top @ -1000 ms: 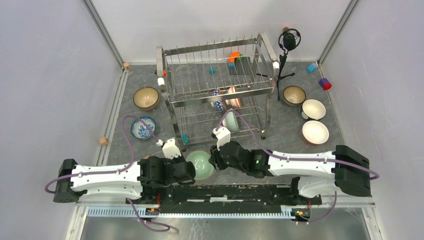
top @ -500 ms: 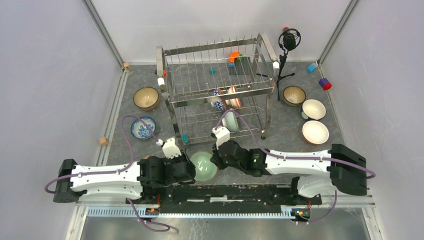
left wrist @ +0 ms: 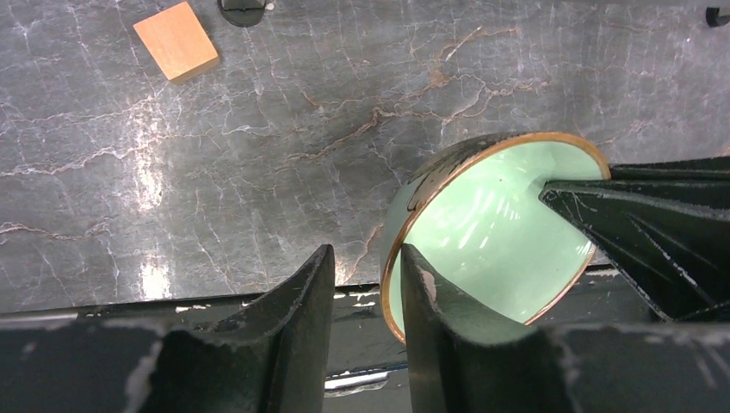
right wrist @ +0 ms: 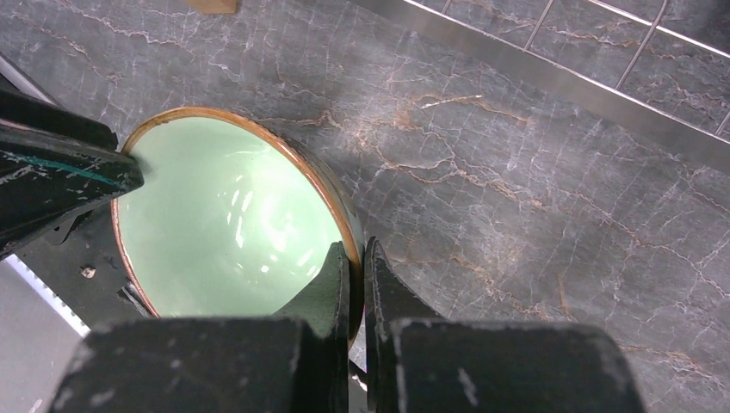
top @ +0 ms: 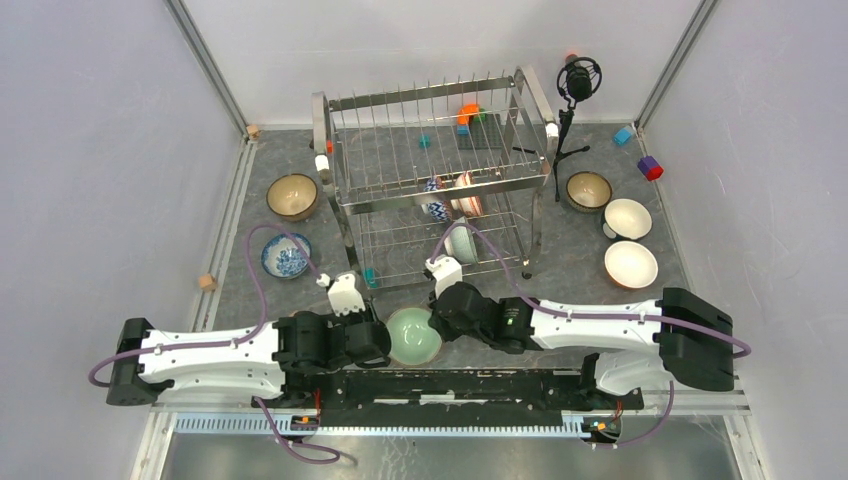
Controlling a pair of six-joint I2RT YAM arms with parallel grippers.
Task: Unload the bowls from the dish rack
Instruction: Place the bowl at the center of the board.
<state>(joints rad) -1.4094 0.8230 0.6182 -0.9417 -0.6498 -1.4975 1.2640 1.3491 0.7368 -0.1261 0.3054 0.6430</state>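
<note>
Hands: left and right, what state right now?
Left hand: open, astride the rim of the pale green bowl.
Right hand: shut on that bowl's rim.

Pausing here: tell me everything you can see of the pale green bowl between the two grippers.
The pale green round ceramic bowl is glossy and empty, with a thin copper-brown rim. It is at the near edge of the grey marbled table; whether it rests there is unclear. The right gripper is shut on its rim, one finger inside, one outside. The left gripper straddles the opposite rim, open, a gap showing beside its outer finger.
</note>
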